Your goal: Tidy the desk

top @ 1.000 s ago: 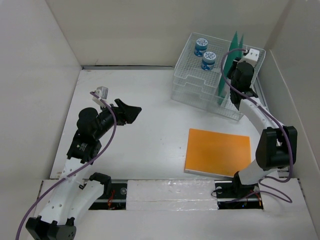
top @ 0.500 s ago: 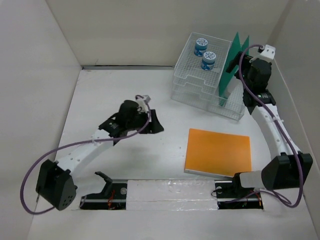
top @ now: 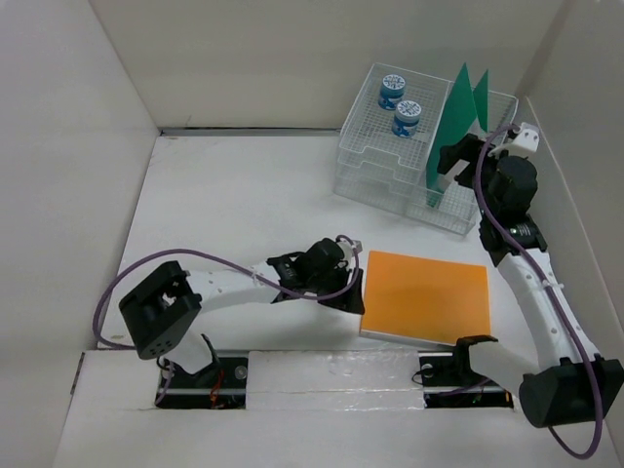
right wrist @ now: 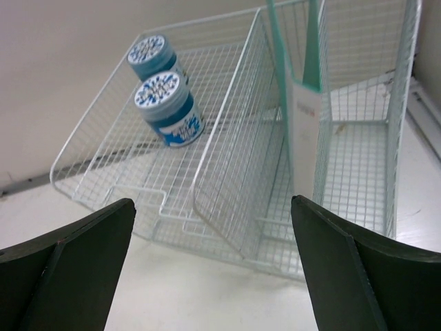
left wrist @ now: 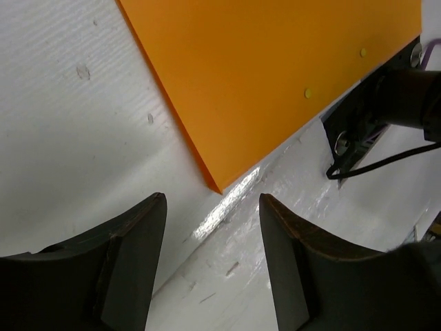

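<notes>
In the top view the left gripper (top: 349,284) is a dark shape against the left edge of the orange book (top: 426,295), its fingers hard to separate. Its wrist view shows the left gripper (left wrist: 212,207) spread and holding nothing, with the book's (left wrist: 275,69) near-left corner just ahead between the fingers. The rest of the book is cut off by the frame.

The right gripper (right wrist: 212,205) is also spread and holding nothing, and it faces the wire-mesh rack (right wrist: 227,172). The rack's (top: 390,166) left tray holds two blue-lidded jars (top: 392,91) (top: 407,117) one behind the other. Its right slot holds upright green folders (top: 450,122), whose tops are cut off in the wrist view.

The white worktop (top: 234,195) carries everything. The rack sits at its far right and the book near its front edge. The widest bare stretch lies to the left.
</notes>
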`<state>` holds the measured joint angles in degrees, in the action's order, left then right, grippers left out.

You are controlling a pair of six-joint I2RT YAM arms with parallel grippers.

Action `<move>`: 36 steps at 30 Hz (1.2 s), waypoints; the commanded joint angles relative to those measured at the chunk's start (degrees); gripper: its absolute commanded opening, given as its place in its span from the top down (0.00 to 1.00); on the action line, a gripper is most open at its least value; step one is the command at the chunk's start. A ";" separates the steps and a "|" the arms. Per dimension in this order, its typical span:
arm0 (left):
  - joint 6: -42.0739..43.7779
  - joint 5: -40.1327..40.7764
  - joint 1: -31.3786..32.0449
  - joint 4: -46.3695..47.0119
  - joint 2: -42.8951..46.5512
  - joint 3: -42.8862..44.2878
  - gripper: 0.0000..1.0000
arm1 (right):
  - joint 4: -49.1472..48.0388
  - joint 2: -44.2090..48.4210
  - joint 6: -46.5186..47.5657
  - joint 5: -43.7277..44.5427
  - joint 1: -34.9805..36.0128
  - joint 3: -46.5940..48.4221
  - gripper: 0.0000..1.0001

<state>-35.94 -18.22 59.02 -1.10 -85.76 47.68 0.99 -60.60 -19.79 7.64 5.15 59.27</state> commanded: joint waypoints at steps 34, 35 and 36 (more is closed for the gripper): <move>-6.42 -7.53 1.27 18.50 -15.14 -0.31 0.73 | -3.02 4.44 -0.95 -1.14 2.50 -5.65 0.00; -6.85 -7.10 2.49 19.20 -16.01 -0.39 0.81 | -3.10 4.70 -1.39 -1.05 2.50 -6.52 0.00; -6.86 -7.09 2.50 19.56 -16.02 -0.48 0.81 | -3.10 4.70 -1.39 -1.05 2.50 -6.53 0.00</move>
<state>-41.89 -23.88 60.01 15.22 -100.79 47.59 0.69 -56.90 -20.43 6.96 7.22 54.00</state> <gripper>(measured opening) 0.222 0.999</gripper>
